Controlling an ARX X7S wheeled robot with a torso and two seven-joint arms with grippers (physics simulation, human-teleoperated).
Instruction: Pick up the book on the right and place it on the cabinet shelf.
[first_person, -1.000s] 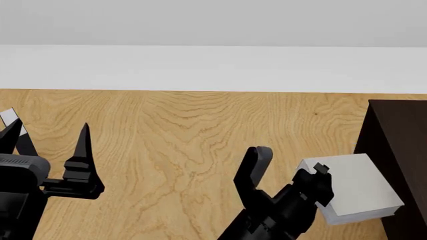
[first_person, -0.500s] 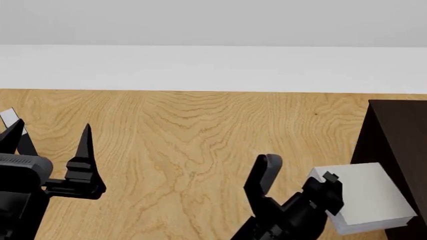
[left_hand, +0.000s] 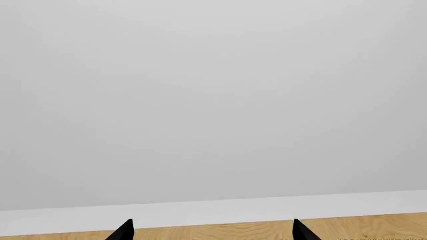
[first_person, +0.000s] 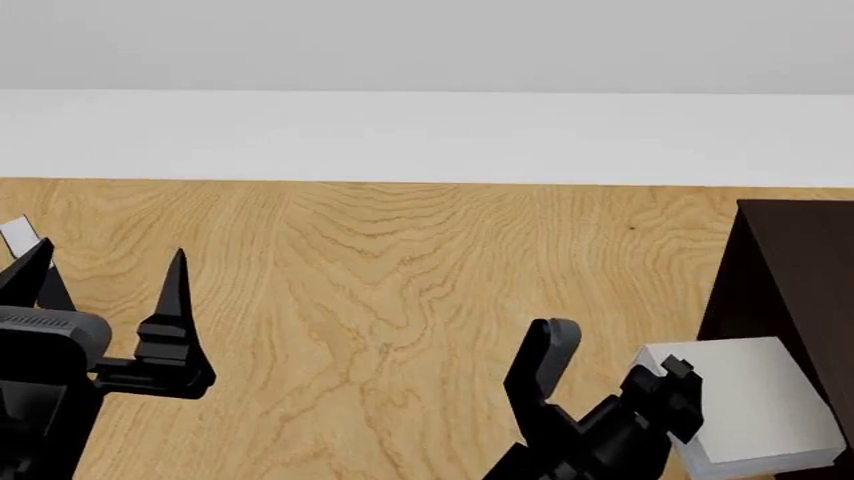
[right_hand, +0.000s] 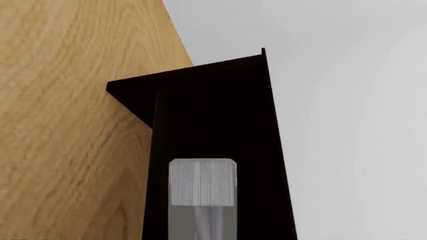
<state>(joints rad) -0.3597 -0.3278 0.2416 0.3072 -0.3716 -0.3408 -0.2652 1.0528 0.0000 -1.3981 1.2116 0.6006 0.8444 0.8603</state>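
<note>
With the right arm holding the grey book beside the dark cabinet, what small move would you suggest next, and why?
Probably keep carrying the book a little further right, toward the cabinet. In the head view the right gripper appears to hold the book at its near-left corner, and the book's right edge just overlaps the cabinet's dark side. No shelf board is visible yet, so release looks premature.

The thick light-grey hardback book (first_person: 754, 395) looks smooth and matt, like plain card. Beside the right gripper (first_person: 607, 385), the near-black wooden cabinet (first_person: 798, 275) is matt. The tan wood-grain floor (first_person: 374, 270) shows wavy figuring, and the gripper's pale pad (right_hand: 202, 182) is finely ribbed.
</note>
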